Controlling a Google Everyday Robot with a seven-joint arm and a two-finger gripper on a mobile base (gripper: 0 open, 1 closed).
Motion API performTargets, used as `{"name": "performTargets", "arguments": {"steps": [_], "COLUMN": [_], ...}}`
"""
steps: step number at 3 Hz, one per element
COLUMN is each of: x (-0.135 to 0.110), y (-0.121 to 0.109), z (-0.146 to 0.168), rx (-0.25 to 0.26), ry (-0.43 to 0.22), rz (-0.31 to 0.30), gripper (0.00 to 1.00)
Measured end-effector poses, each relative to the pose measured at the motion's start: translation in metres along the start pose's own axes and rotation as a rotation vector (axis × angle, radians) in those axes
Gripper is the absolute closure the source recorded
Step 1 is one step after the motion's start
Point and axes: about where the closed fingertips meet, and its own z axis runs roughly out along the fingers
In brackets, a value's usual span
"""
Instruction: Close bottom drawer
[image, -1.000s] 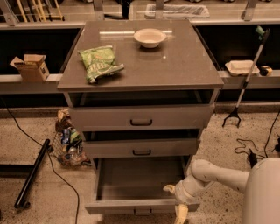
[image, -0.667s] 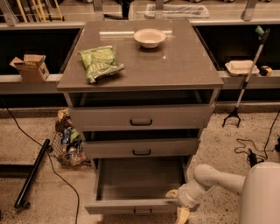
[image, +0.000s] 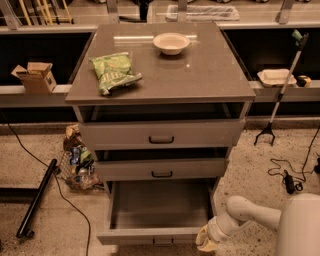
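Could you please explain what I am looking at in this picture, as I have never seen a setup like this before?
This is a single camera view, looking down at the front of a grey cabinet. Where the camera is mounted is not known. The white shape at lower right is the robot's arm, one arm on a mobile base. Its gripper is at the right end of the bottom drawer's front. The bottom drawer is pulled far out, showing its plain grey tray. The middle drawer and top drawer sit above it. On the cabinet top lie a green snack bag and a pale bowl. The gripper holds nothing.
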Motion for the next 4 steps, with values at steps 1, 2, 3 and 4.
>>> {"name": "performTargets", "arguments": {"steps": [1, 2, 3, 4], "x": [0.019, 0.036, 0.046, 0.046], "y": [-0.004, -0.014, -0.028, -0.029], "z": [0.012, 0.019, 0.02, 0.02], "rx": [0.015, 0.049, 0.087, 0.09], "ry": [0.004, 0.011, -0.001, -0.001], "rz": [0.023, 0.038, 0.053, 0.054], "gripper": [0.87, 1.0, 0.93, 0.75]}}
